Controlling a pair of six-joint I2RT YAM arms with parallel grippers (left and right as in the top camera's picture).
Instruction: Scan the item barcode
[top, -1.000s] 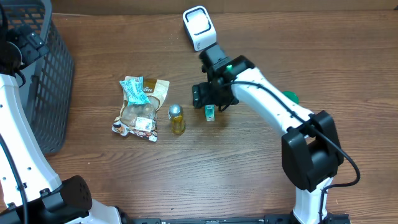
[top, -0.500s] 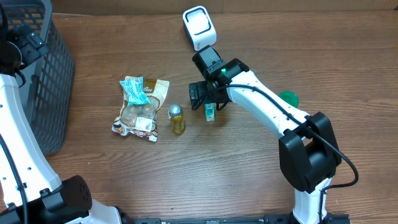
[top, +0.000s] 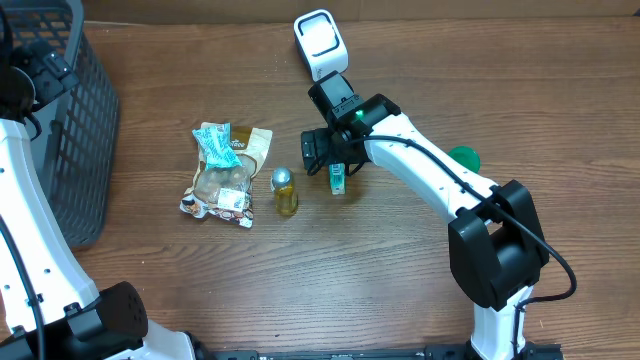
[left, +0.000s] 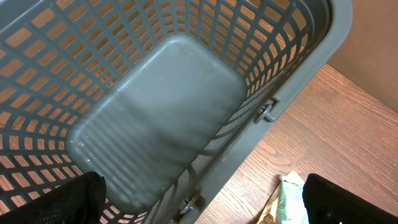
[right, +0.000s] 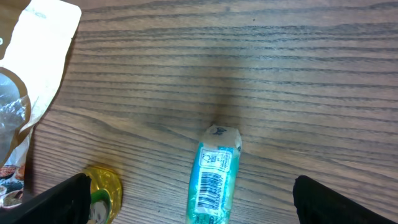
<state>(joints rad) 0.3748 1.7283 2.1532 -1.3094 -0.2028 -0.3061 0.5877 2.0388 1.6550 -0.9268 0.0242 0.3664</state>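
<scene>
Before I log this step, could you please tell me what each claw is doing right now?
Left claw: open, holding nothing.
Right claw: open, holding nothing.

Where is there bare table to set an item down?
The table is bare on the robot's side of the bag, bottle and tube, and between basket and scanner. Crowded mid-table: those three, right arm by the tube.
</scene>
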